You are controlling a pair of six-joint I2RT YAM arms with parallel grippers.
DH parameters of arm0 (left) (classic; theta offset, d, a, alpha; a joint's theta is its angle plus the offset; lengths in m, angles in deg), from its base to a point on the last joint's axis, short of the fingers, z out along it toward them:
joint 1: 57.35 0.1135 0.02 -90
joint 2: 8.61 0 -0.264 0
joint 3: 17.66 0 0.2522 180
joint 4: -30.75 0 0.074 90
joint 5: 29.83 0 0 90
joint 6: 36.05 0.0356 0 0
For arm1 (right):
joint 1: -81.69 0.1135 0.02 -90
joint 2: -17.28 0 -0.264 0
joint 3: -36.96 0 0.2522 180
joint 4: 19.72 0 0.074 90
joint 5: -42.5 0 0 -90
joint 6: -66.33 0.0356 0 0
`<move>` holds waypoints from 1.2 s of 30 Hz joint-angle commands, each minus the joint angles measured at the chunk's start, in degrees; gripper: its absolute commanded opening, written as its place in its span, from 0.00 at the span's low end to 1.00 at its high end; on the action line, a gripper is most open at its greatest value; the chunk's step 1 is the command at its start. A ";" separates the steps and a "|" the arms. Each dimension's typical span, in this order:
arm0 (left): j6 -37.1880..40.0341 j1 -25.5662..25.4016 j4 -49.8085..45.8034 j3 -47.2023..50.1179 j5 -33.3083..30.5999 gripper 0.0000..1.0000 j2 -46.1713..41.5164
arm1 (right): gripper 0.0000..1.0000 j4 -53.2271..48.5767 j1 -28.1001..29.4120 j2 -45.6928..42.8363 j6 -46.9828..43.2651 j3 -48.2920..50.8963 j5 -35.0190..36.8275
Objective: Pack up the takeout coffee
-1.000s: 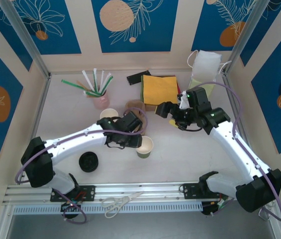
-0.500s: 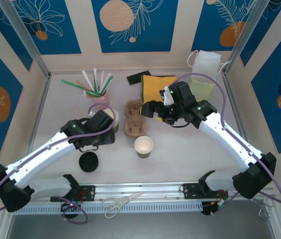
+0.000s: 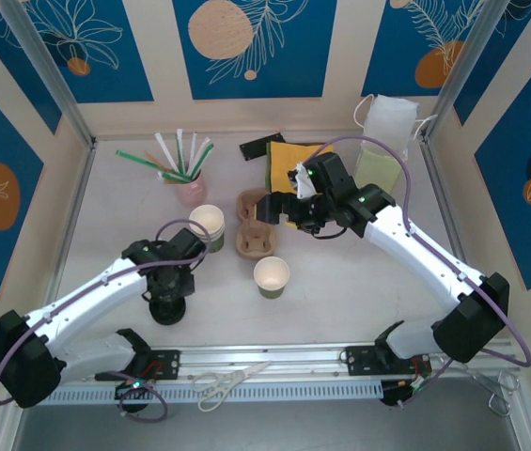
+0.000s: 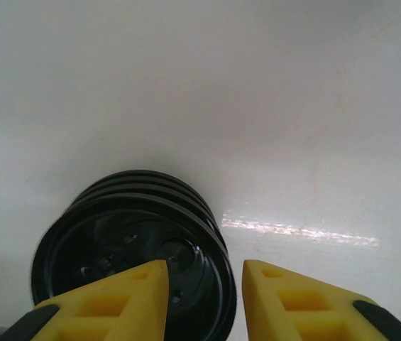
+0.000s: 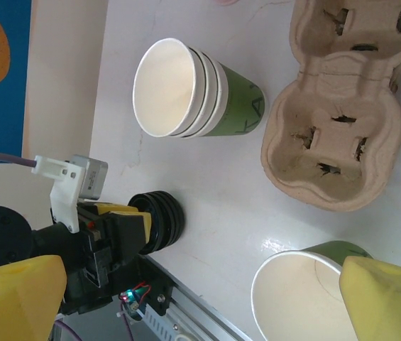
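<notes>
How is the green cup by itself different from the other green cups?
The lone cup is one cup; the cup stack is several nested, with layered rims. The lone cup stands in front of the cardboard carrier; the cup stack stands left of it. Both are green outside, cream inside, upright, lidless.

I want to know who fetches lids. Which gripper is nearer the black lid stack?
Left. The left gripper sits right at the black lid stack, fingers at its rim; the right gripper hovers near the cup carrier, well away.
</notes>
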 commanded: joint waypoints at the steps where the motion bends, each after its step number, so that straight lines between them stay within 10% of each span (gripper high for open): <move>1: 0.21 0.44 2.38 1.62 3.20 0.31 0.39 | 0.99 -0.37 0.33 0.42 -0.94 -0.95 -0.20; 36: 1.42 0.96 -6.51 -7.14 1.91 0.00 0.38 | 0.99 -1.02 -0.63 1.86 -1.55 -3.38 -0.17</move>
